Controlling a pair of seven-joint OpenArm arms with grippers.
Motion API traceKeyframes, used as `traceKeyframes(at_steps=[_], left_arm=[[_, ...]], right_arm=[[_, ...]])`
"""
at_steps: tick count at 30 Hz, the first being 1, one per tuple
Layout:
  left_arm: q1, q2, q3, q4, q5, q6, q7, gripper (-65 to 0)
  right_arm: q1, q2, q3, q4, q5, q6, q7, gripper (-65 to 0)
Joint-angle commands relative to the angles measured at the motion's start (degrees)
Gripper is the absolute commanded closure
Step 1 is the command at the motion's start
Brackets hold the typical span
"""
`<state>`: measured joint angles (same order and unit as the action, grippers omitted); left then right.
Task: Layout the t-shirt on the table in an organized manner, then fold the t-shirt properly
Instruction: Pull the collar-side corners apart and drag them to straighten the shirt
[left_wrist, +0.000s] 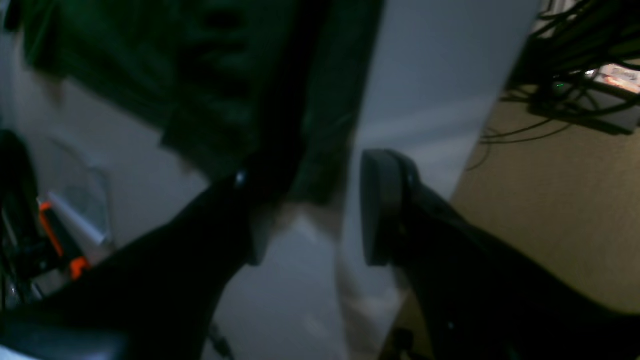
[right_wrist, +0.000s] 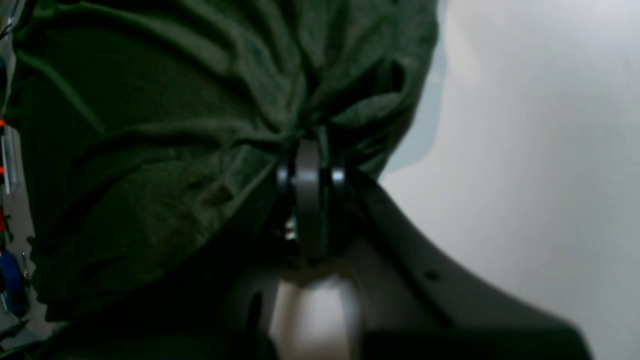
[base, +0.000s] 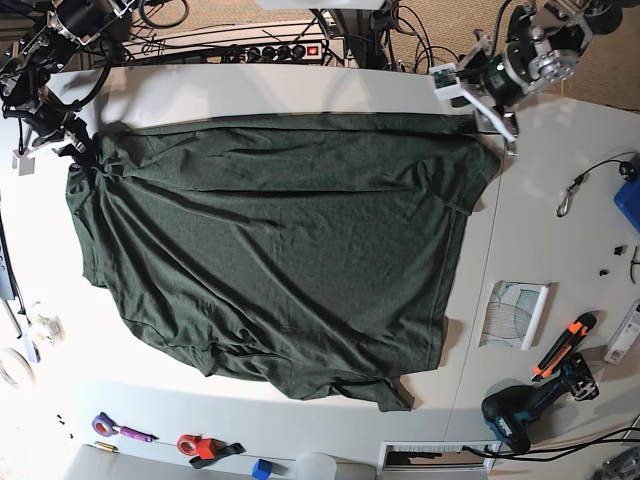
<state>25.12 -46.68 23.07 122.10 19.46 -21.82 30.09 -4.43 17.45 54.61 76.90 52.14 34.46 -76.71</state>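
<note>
Base view, spread t-shirt (base: 270, 260), drill (base: 530, 405) well apart

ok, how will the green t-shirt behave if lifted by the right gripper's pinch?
Probably floppy: the t-shirt bunches into radiating folds where the right gripper clamps it, so it would likely drape. Likely light; wrinkles all over suggest thin fabric. Pushed, it would probably ruck up on the table rather than slide whole.

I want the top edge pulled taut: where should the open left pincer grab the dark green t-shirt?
Probably the upper corner of the dark green t-shirt beside the left pincer, coming in from outside the cloth; the right pincer clamps the opposite corner.
</note>
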Motion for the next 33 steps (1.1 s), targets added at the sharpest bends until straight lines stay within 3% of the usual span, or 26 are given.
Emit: traceKeyframes(at_steps=[1, 4, 13, 15, 20, 27, 30, 33], left_arm=[[-0.92, -0.81, 0.72, -0.46, 1.11, 1.38, -0.13, -28.8], [-4.33, -0.81, 3.41, -4.26, 3.17, 3.67, -0.11, -28.8], [-7.19, -0.79, 6.05, -8.26, 2.43, 3.87, -0.13, -28.5], [-7.21, -0.79, 6.05, -8.26, 2.43, 4.04, -0.2, -23.8], [-7.21, -0.79, 6.05, -8.26, 2.4, 4.33, -0.31, -1.6], [-7.15, -0.79, 6.03, -8.15, 2.19, 13.49, 0.33, 0.0], [-6.84, -0.83, 6.03, -7.37, 2.03, 16.06, 4.74, 0.0], [-6.86, -0.83, 6.01, -6.51, -0.42, 16.46, 9.94, 0.0]], right_arm=[[0.44, 1.44, 0.24, 1.03, 1.14, 0.46, 0.9, 0.0], [0.44, 1.44, 0.24, 1.03, 1.14, 0.46, 0.9, 0.0], [0.44, 1.44, 0.24, 1.03, 1.14, 0.46, 0.96, 0.0], [0.44, 1.44, 0.24, 1.03, 1.14, 0.46, 0.94, 0.0], [0.44, 1.44, 0.24, 1.03, 1.14, 0.46, 0.85, 0.0], [0.39, 1.46, 0.24, 1.07, 1.38, 0.44, -0.17, 0.0], [-0.59, 1.42, 0.7, 1.53, 3.39, 0.46, -1.09, 0.0], [-2.01, 1.44, 2.45, 2.86, 5.46, 0.44, -2.64, 0.0]])
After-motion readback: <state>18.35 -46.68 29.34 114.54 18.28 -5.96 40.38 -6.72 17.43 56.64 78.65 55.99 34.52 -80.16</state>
